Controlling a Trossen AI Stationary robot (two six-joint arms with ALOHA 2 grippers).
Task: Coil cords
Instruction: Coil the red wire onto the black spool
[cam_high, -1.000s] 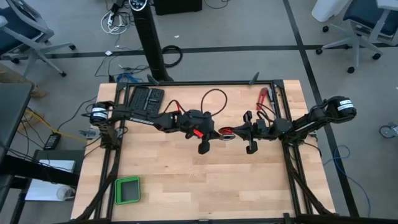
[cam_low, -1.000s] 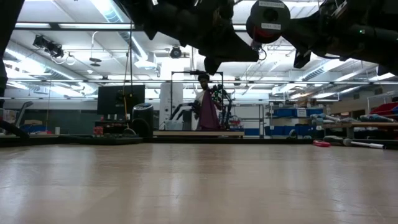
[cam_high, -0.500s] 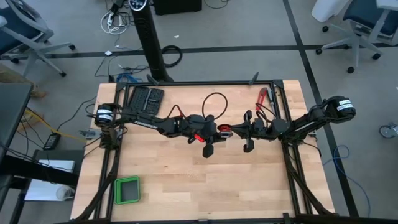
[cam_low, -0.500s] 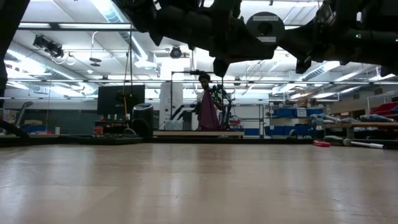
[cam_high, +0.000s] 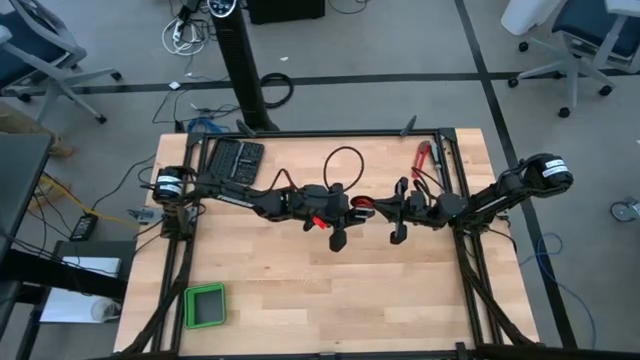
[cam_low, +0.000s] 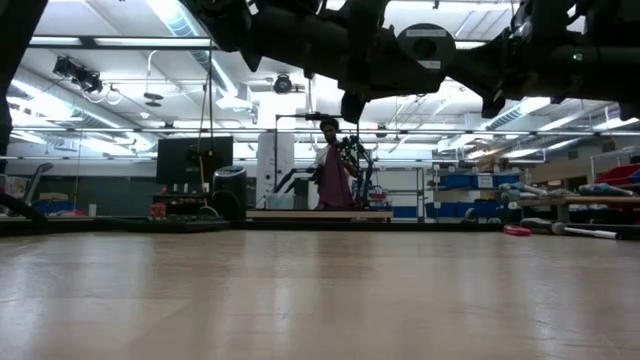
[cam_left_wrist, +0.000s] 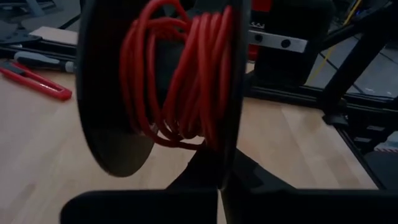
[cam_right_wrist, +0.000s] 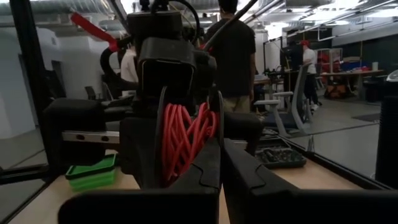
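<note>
A black spool (cam_high: 363, 210) wound with thin red cord (cam_left_wrist: 177, 74) hangs high above the table's middle, between my two grippers. It shows as a round disc in the low view (cam_low: 432, 45), and the red windings show in the right wrist view (cam_right_wrist: 183, 134). My left gripper (cam_high: 347, 212) comes at it from the table's left and my right gripper (cam_high: 382, 212) from the right. Both are shut on the spool. My left gripper pinches the rim of one spool flange (cam_left_wrist: 227, 165) between its two fingers, coming level from the table's left. The spool stands on edge, lifted clear of the table. My right gripper pinches the rim of a flange (cam_right_wrist: 217, 127) between its two fingers, coming level from the table's right. The spool stands on edge in front of it, clear of the table, with the red windings beside the fingers.
A red-handled hand tool (cam_high: 422, 160) lies at the far right of the table and a black tool case (cam_high: 233, 160) at the far left. A green box (cam_high: 205, 306) sits at the near left corner. A black cable (cam_high: 345, 160) loops over the left arm. People stand in the room beyond.
My left gripper has moved toward the table's right edge, up to the spool that my right gripper holds. The spool has stayed almost where it was, high above the table.
</note>
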